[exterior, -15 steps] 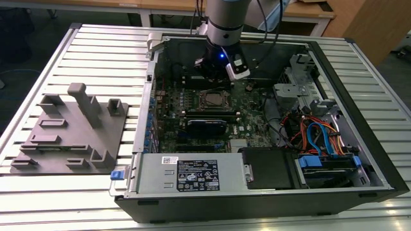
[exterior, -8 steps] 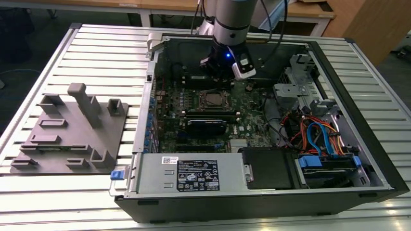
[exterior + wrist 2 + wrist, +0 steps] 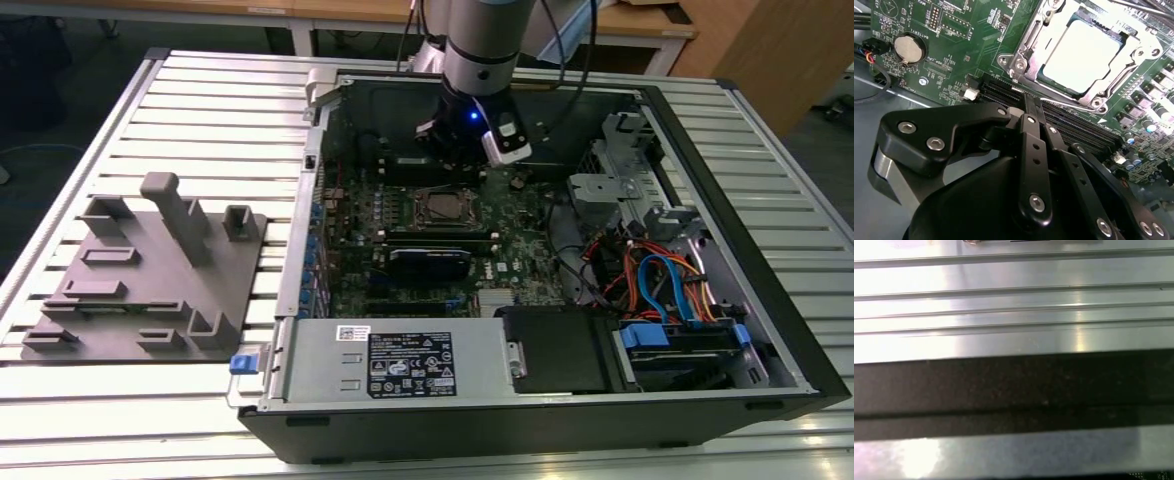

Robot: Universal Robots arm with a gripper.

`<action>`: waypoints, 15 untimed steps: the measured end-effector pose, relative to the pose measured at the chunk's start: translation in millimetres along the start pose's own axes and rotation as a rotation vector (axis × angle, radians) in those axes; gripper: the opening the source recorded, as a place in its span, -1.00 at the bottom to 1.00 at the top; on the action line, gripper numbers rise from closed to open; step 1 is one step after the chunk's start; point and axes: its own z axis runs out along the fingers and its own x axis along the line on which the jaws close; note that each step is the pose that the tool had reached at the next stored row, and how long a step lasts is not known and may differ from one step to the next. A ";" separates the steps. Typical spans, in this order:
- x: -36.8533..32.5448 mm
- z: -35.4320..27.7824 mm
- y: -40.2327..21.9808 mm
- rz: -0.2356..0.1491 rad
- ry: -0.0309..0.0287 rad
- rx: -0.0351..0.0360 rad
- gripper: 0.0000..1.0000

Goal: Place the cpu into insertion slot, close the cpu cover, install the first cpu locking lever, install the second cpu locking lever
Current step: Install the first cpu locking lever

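Note:
The cpu (image 3: pixel 1081 52) lies flat in the insertion slot (image 3: pixel 438 206) on the green motherboard, its pale metal face showing. The silver cpu cover (image 3: pixel 1024 52) lies down around the chip like a frame. A thin metal rod (image 3: pixel 1144 6) runs past the socket's far corner. My gripper (image 3: pixel 1032 102) hovers beside the socket, over the black memory slots, with its two black fingers pressed together and nothing between them. In the exterior view the gripper (image 3: pixel 463 155) hangs inside the open case just behind the socket.
A coin battery (image 3: pixel 907 47) sits on the board near the gripper. A grey fixture plate (image 3: pixel 147 270) lies at the exterior view's left. The power supply (image 3: pixel 400 365) and drive bays with coloured cables (image 3: pixel 667 290) fill the case's near side. Slatted aluminium table (image 3: pixel 1014 305) surrounds the case.

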 end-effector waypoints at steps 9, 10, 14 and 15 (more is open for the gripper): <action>-0.2 0.4 -3.1 0.000 0.0000 0.0001 -0.79; -0.2 1.5 -3.7 0.000 0.0000 0.0001 -0.79; -0.3 3.3 -4.2 0.000 0.0000 0.0000 -0.79; -0.3 3.4 -4.2 0.000 0.0000 -0.0001 -0.79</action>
